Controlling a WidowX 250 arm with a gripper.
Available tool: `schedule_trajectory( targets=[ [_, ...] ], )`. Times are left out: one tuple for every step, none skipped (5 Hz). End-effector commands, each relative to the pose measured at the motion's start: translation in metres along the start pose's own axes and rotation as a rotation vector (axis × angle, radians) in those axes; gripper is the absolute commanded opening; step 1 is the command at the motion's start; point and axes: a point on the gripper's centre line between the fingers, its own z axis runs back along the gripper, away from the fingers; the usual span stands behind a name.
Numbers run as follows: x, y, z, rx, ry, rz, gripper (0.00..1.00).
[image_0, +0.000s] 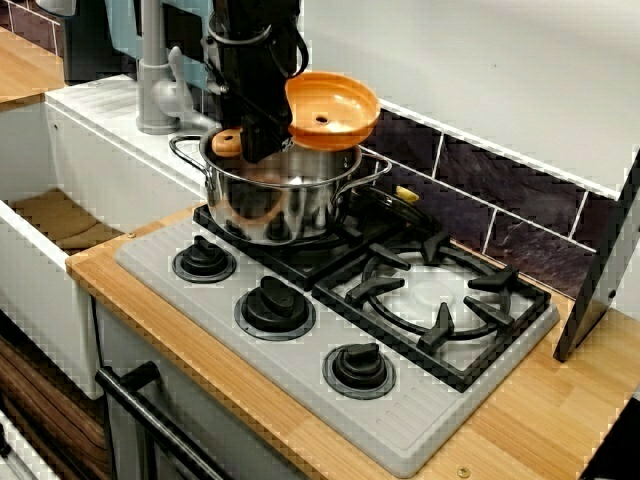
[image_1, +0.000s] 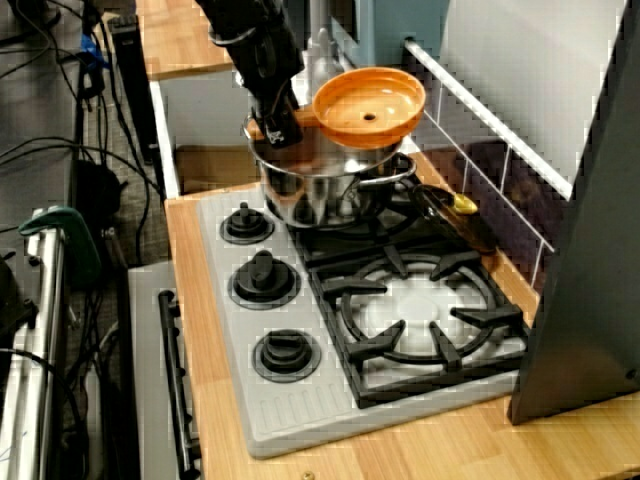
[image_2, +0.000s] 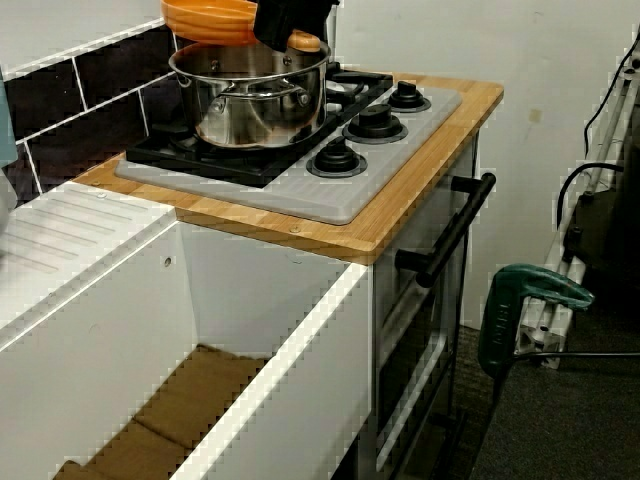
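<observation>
While the black gripper hangs over the steel pot, its fingers are pressed together on the handle of an orange pan, just where the handle meets the bowl. The pan is in the air, slightly tilted, above the pot's far right rim; whether it touches the rim I cannot tell. The handle's wooden end sticks out on the gripper's left side, over the pot's left rim. In the view from the stove's end, the gripper comes down from the top left and the pan shows a small hole in the middle of its bowl.

The pot stands on the far left burner of a grey stove, which is set into a wooden counter. Three black knobs run along the near edge, and a second burner grate lies to the right of the pot. A small yellow piece lies behind the pot by the dark tiled wall. A grey tap stands to the left, and in the view across the sink a green tool sits low on the right.
</observation>
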Motion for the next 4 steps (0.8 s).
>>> schedule_trajectory(
  targets=[
    [-0.0081, 0.0039, 0.0139, -0.002, -0.02, -0.001, 0.0],
    [-0.011, 0.0025, 0.0157, -0.006, -0.013, -0.002, 0.0],
    [-0.014, 0.0003, 0.0148, -0.005, -0.012, -0.004, 0.0],
    [-0.0124, 0.0008, 0.0145, 0.002, -0.017, -0.004, 1.0]
  ],
)
